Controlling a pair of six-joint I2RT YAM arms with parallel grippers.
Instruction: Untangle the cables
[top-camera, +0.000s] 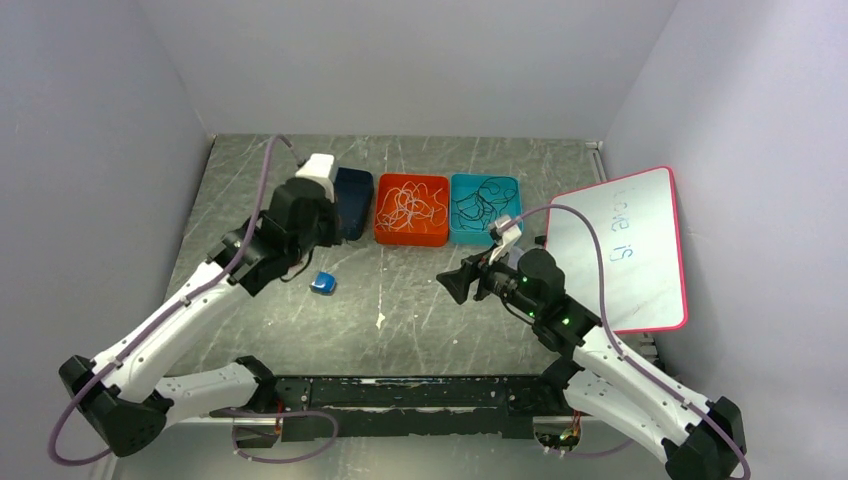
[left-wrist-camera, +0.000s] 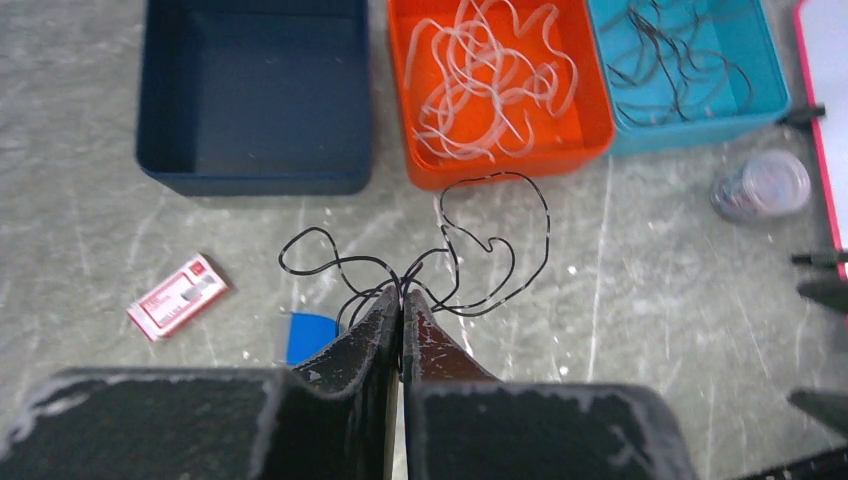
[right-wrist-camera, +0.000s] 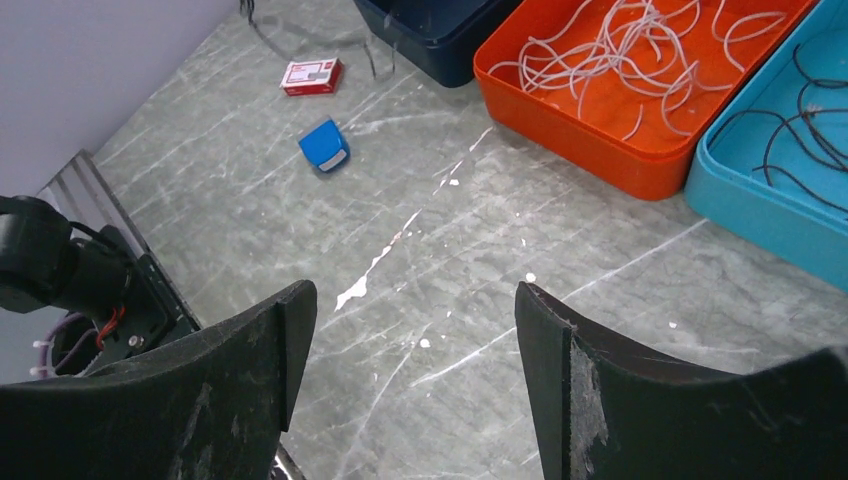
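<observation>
My left pincer (left-wrist-camera: 402, 296) pinching black cable (left-wrist-camera: 546, 225) above worktop; right pincer (right-wrist-camera: 415, 330) spread, empty. Sorting step; next, probably carry to teal bin (left-wrist-camera: 690, 138).

Bright, even light with soft shadows; all three views sharp.

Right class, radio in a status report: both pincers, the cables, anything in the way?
Left pincer shut on black cable, loops spread ahead. Right pincer open, empty. White cables in orange bin. Small blue item near left pincer.
</observation>
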